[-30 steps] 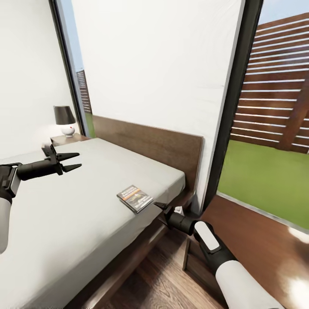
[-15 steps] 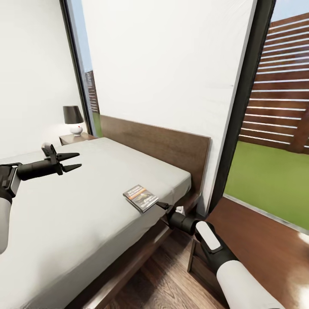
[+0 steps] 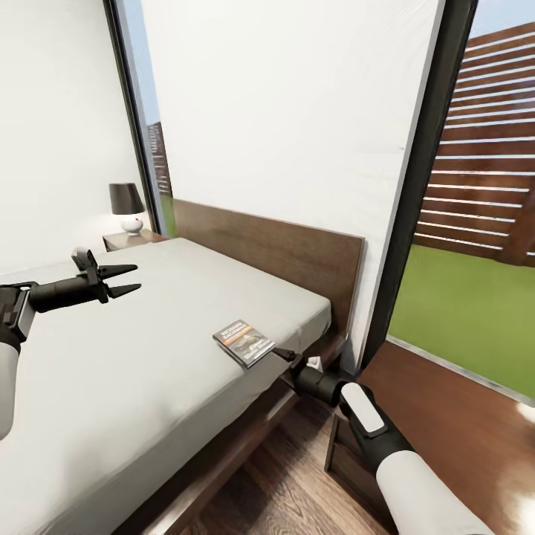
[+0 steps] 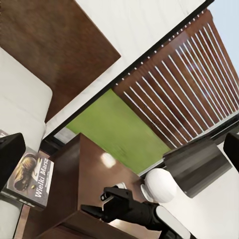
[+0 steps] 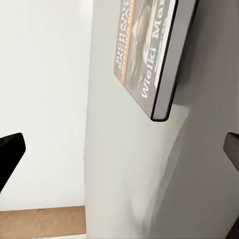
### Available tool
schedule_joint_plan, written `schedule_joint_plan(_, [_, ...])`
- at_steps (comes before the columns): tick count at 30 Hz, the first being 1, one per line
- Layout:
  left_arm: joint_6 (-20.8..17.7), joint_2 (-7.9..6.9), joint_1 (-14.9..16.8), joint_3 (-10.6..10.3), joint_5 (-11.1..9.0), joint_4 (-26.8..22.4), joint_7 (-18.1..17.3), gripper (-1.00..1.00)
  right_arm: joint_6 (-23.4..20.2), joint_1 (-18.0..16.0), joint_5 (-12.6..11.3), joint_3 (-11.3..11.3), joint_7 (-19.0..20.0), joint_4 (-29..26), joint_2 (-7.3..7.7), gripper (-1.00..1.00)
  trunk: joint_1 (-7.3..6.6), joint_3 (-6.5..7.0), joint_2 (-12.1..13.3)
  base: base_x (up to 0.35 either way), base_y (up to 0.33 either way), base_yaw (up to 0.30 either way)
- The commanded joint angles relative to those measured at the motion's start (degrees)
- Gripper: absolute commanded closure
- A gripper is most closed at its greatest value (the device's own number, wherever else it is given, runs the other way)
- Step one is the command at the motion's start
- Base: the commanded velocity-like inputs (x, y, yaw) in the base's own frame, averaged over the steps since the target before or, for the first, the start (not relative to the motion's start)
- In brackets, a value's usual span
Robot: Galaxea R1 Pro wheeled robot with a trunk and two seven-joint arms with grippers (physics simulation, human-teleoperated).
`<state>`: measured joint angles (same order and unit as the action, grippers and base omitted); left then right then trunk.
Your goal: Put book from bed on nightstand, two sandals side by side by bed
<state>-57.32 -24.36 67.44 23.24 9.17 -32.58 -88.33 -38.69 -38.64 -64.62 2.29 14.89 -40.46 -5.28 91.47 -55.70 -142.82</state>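
Book (image 5: pixel 149 55) cropped at frame edge, nightstand (image 3: pixel 349 457) (arm-covered) partly hidden

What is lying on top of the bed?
On the bed's grey mattress lies one book, flat near the edge by the right pincer. Nothing else is visible; the mattress's near part runs out of frame.

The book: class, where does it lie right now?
In the head view the book lies flat on the bed, near its right edge, beside the right gripper.
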Motion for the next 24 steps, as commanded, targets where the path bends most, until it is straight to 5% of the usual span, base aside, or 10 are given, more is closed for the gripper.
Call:
schedule_joint_plan(1, [-0.6,0.03,0.05,0.22,0.6,-0.03,-0.45,-1.0,-0.11,-0.03,0.08,-0.16,0.12,-0.03,0.0,-1.0,-0.01,-0.06,-0.02,0.0,0.0,0.0])
schedule_joint_plan(24, [-0.6,-0.97,0.04,0.22,0.63,0.53,-0.52,-1.0,2.75,-0.03,0.08,-1.03,-4.55,-5.79,0.08,-1.0,-0.01,-0.06,-0.02,0.0,0.0,0.0])
